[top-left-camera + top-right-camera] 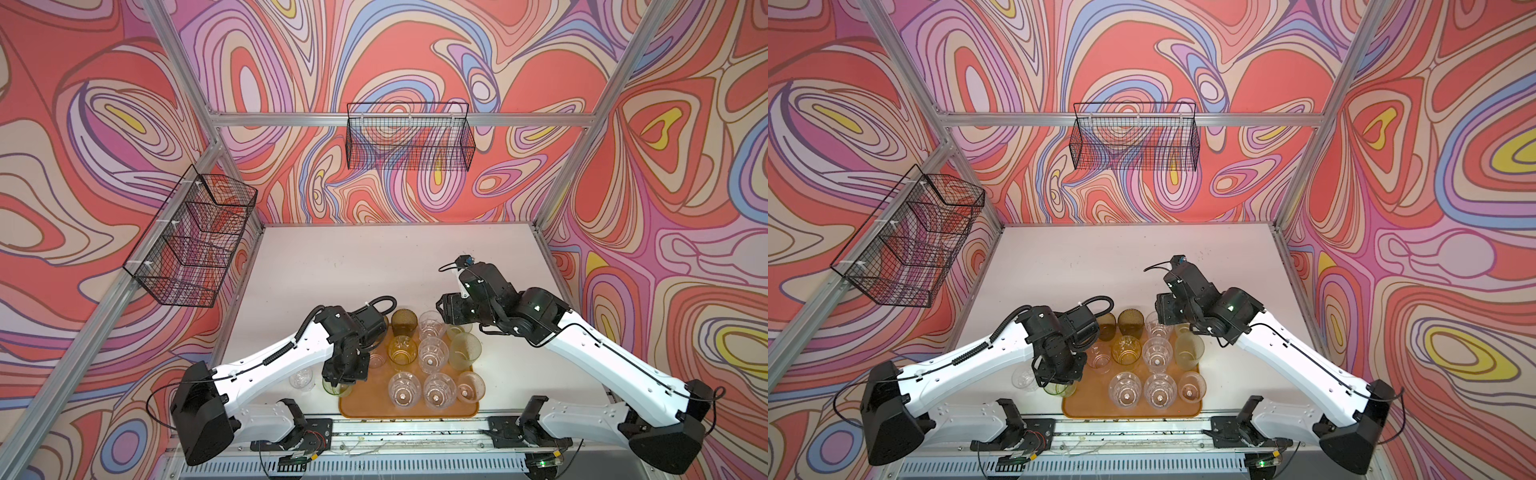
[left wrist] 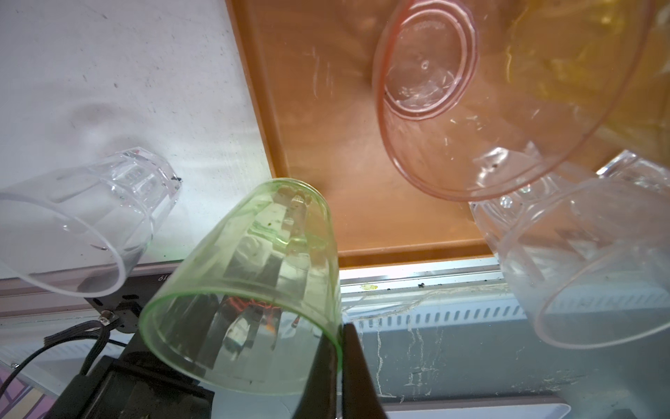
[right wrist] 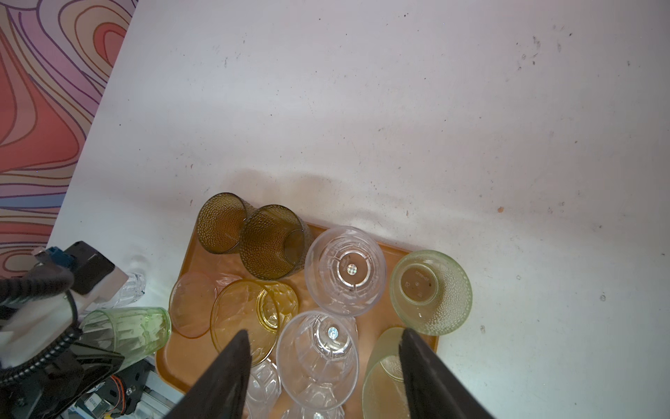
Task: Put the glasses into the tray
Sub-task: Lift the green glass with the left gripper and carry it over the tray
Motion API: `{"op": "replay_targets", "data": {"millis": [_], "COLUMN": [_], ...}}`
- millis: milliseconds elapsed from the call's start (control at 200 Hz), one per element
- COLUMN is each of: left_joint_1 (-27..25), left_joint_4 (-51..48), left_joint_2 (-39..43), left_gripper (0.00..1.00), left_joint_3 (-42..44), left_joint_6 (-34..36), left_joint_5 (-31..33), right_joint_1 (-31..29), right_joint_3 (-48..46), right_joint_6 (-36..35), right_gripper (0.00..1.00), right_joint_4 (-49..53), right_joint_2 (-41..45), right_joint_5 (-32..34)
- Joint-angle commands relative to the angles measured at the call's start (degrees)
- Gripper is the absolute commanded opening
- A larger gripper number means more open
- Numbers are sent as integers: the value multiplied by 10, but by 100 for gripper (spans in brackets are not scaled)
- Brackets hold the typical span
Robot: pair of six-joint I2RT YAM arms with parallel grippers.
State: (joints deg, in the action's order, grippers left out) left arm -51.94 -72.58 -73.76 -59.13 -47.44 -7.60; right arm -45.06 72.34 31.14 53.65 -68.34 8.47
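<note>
My left gripper (image 2: 342,328) is shut on the rim of a bright green glass (image 2: 250,275), one finger inside and one outside. The glass hangs tilted, its base by the near left corner of the orange-brown tray (image 2: 326,109). In both top views the green glass (image 1: 336,388) (image 1: 1059,388) shows under the left gripper (image 1: 345,374). Several clear, amber, olive-brown, pale green and pink glasses stand on the tray (image 1: 365,401). A clear glass (image 1: 301,378) (image 2: 90,217) stands on the table left of the tray. My right gripper (image 3: 324,337) (image 1: 449,311) hovers open and empty over the tray's far right part.
Black wire baskets hang on the left wall (image 1: 195,237) and the back wall (image 1: 409,137). The white table (image 1: 374,266) stretches bare behind the tray. An aluminium rail (image 1: 407,432) with the arm bases runs along the front edge.
</note>
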Motion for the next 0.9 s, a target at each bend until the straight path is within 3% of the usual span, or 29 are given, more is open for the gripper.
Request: {"op": "replay_targets", "data": {"millis": [0, 270, 896], "left_joint_1": [-19, -82, -139], "left_joint_4": [3, 5, 4], "left_joint_2": [-15, -49, -51], "left_gripper": [3, 2, 2], "left_joint_3": [-30, -55, -54], "left_joint_6": [-27, -18, 70], "left_joint_5": [21, 31, 44], "right_joint_1": [2, 12, 37], "right_joint_3": [12, 23, -27], "right_joint_6": [21, 38, 72], "right_gripper": [67, 67, 68], "right_joint_4": [11, 43, 61], "right_joint_2": [-11, -14, 53], "right_joint_5": [-13, -35, -64]}}
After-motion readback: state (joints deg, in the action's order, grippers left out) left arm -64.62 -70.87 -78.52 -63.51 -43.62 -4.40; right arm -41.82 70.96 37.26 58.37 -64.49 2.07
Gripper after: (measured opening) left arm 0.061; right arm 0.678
